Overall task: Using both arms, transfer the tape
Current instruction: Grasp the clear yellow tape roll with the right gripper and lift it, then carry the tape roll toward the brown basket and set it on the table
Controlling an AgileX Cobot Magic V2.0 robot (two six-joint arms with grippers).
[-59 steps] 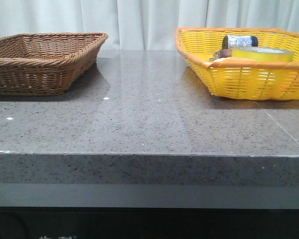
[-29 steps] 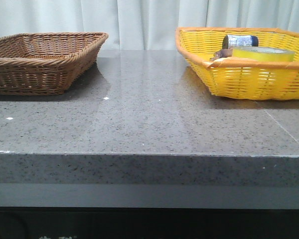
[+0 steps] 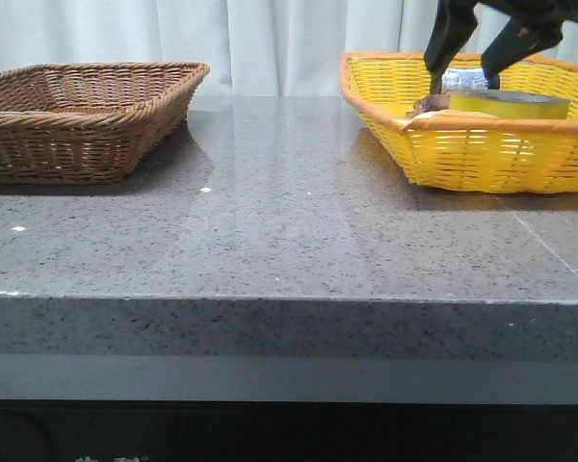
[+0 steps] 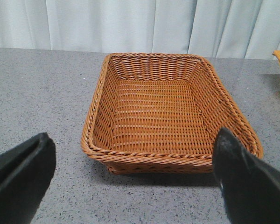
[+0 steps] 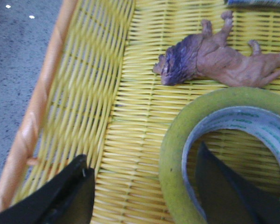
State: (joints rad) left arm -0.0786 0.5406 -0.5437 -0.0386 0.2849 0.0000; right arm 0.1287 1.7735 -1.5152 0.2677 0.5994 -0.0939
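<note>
On the left of the grey bench (image 3: 289, 212) sits a brown wicker basket (image 3: 82, 115). Only the left wrist view shows the left gripper (image 4: 130, 179): its fingers (image 4: 18, 182) are spread wide, released, hanging before that basket with nothing between them. At the right stands the yellow basket (image 3: 482, 154). The front view shows the right gripper (image 3: 472, 79) parted above it, a small bottle (image 3: 462, 79) behind. The right wrist view adds more: the tape (image 5: 177, 140) lies flat inside the yellow basket, beside a brown toy lion (image 5: 214, 53), with one finger inside the roll's core and the other outside its rim, not clenched on it.
</note>
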